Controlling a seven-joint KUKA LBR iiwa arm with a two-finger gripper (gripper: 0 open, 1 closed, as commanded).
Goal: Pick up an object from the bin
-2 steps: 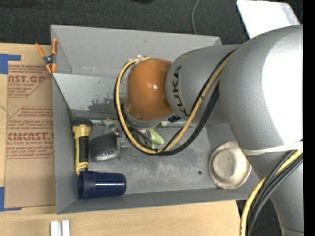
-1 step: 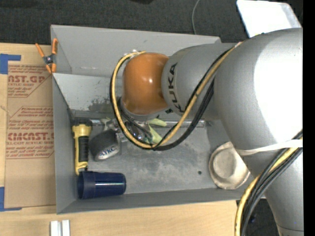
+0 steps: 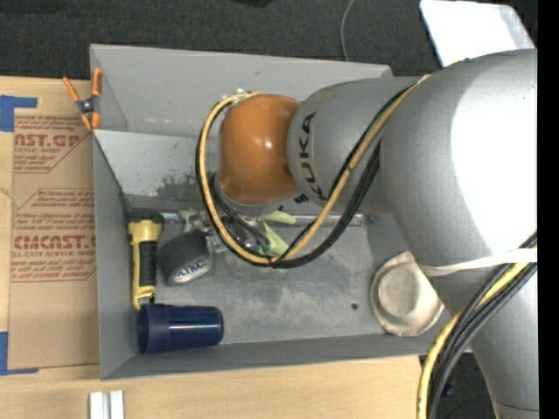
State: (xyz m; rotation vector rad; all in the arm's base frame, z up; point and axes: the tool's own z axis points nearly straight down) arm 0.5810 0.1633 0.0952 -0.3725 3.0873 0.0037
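Camera view: arm (image 3: 454, 164) comes from the right, wrist turned straight down; gripper (image 3: 238, 230) beside a grey oval object (image 3: 183, 258), spread or closed I cannot tell

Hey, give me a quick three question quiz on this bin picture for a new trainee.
1. True or false: the dark blue cup lies on its side in the lower left of the bin, as the camera sees it.
2. What lies right beside the yellow and black torch? A: a grey oval thing with a label. B: a red ball. C: a spoon.
3. Fill in: the round off-white dish lies at the bin's lower ____.
Key: 1 true; 2 A; 3 right.
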